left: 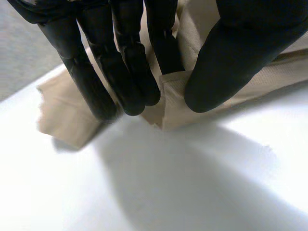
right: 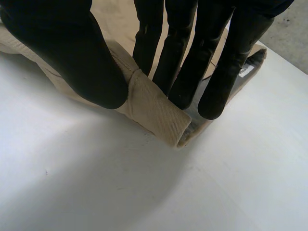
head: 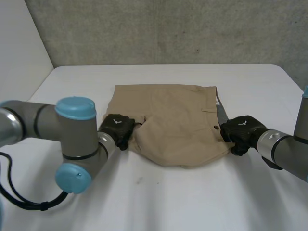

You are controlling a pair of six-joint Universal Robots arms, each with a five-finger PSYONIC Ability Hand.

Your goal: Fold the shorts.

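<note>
Tan shorts point(head: 173, 122) lie on the white table point(head: 168, 197), doubled over, the waistband with a grey inside at the right. My left hand point(head: 118, 129) is at the shorts' left edge; in its wrist view the fingers point(left: 120, 72) and thumb point(left: 231, 57) pinch a fold of tan cloth point(left: 173, 103). My right hand point(head: 240, 132) is at the right edge by the waistband; there its thumb point(right: 72, 57) and fingers point(right: 192, 62) pinch the rolled waistband corner point(right: 159, 113).
A grey concrete wall point(head: 168, 29) stands behind the table's far edge. The left arm's elbow with light-blue caps point(head: 74, 139) hangs over the table's front left. Bare table lies in front of the shorts.
</note>
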